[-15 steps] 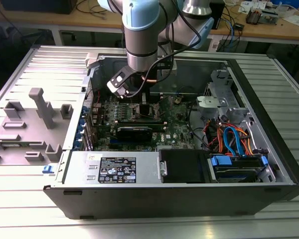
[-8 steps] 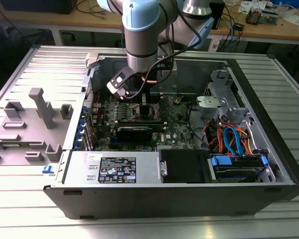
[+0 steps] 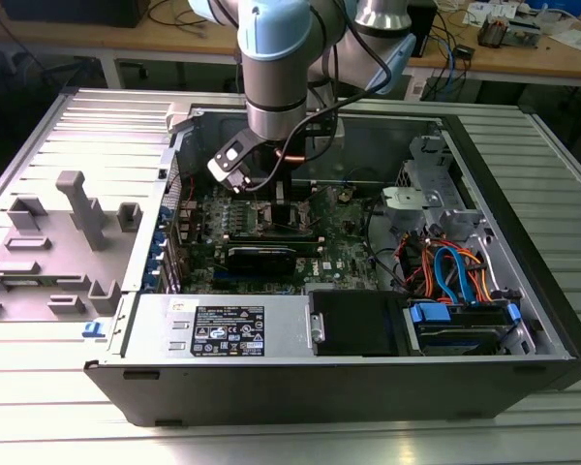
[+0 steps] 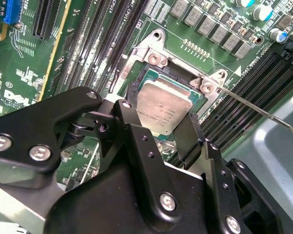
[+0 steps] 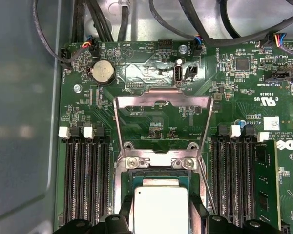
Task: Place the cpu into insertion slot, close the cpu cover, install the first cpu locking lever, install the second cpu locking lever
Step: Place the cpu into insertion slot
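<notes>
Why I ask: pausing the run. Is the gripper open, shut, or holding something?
Gripper: closed on the cpu, which sits in the insertion slot.

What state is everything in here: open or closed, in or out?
cpu: lying flat in the insertion slot, metal top up.
cpu cover: open, swung up.
locking lever: unlatched, sticking out sideways.
gripper: down around the cpu.
computer case: side open.
</notes>
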### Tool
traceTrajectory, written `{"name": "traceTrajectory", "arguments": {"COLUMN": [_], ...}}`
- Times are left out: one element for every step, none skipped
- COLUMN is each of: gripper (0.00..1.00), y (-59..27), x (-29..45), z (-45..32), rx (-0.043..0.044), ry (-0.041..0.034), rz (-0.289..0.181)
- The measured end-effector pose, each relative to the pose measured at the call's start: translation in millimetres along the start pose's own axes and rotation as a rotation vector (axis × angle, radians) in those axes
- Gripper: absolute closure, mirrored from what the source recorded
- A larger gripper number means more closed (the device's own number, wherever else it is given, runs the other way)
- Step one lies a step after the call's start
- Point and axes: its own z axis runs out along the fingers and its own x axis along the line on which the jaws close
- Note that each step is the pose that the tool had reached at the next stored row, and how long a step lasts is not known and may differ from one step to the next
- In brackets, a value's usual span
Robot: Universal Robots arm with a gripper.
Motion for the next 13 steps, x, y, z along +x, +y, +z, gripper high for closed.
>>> {"name": "traceTrajectory", "arguments": {"gripper": [0.46,0.46,0.46,0.46,0.46,0.46,0.46,0.46,0.46,0.46,0.46,0.46,0.46], "y": [0.1,0.2,0.2,0.2,0.3,0.4,0.4,0.5,0.5,0.8,0.9,1.2,1.3], "x": [0.0,0.0,0.0,0.0,0.0,0.0,0.0,0.0,0.0,0.0,0.0,0.0,0.0], "z": [0.0,0.0,0.2,0.4,0.6,0.8,1.0,1.3,1.4,1.4,1.5,1.7,1.9], "rx": [0.0000,-0.0001,-0.0001,-0.0001,-0.0002,-0.0002,-0.0002,-0.0002,-0.0001,-0.0001,-0.0001,-0.0002,-0.0003], "ry": [-0.0002,-0.0004,-0.0004,-0.0005,-0.0004,-0.0003,-0.0002,-0.0001,-0.0001,-0.0002,-0.0001,-0.0002,-0.0001], "rz": [0.002,0.004,0.006,0.006,0.006,0.006,0.006,0.006,0.006,0.007,0.007,0.008,0.008]}}
